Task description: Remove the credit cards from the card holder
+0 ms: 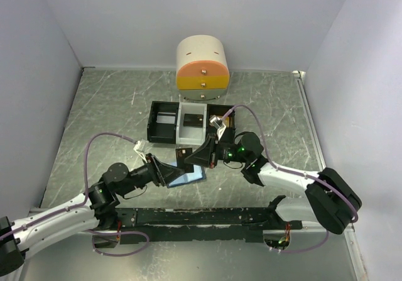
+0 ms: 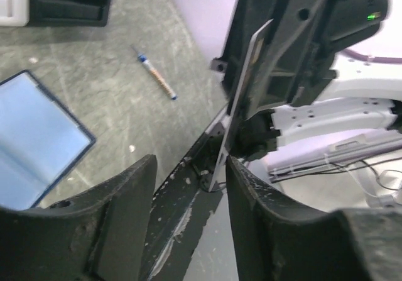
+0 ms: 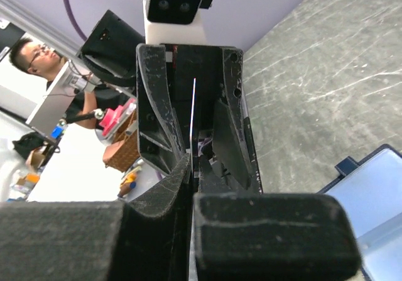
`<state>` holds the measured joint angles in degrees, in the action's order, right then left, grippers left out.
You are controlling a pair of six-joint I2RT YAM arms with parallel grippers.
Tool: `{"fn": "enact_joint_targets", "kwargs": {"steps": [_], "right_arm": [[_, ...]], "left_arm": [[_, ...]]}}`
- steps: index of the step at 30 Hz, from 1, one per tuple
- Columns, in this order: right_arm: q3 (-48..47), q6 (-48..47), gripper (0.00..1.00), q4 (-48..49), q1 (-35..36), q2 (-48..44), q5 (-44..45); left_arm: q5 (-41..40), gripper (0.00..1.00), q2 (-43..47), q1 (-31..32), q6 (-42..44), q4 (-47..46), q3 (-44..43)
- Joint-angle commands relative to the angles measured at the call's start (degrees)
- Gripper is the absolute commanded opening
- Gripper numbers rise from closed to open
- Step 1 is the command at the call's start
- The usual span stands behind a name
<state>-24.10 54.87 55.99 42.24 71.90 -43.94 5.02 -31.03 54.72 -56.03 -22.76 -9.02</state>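
Observation:
The card holder (image 1: 190, 178) lies open on the table, light blue inside with a dark edge; it also shows in the left wrist view (image 2: 38, 143) and the right wrist view (image 3: 377, 190). Above it my two grippers meet tip to tip. My right gripper (image 3: 191, 161) is shut on a credit card (image 3: 193, 108), seen edge-on as a thin pale line. In the left wrist view this card (image 2: 242, 99) slants down to the gap between my left fingers. My left gripper (image 2: 191, 168) stands open around the card's lower end, its pads apart from it. From above the card (image 1: 183, 154) looks dark.
A black-and-white compartment tray (image 1: 164, 122) sits behind the grippers. A cream and orange drawer box (image 1: 202, 67) stands against the back wall. A thin white pen (image 2: 157, 73) lies on the grey table. Pale walls close in the left, right and back.

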Motion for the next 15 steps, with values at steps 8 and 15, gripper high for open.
{"fn": "enact_joint_targets", "kwargs": {"steps": [8,15], "right_arm": [[-4.9,-14.5,0.0,-22.6,0.8,-6.8,12.1],[-9.3,-25.1,0.0,-36.5,3.1,-8.0,22.2]], "left_arm": [[-12.7,0.78,1.9,0.3,4.4,34.0,-13.4],[-20.0,0.94,-0.6,0.3,1.2,47.4,-17.6]]}}
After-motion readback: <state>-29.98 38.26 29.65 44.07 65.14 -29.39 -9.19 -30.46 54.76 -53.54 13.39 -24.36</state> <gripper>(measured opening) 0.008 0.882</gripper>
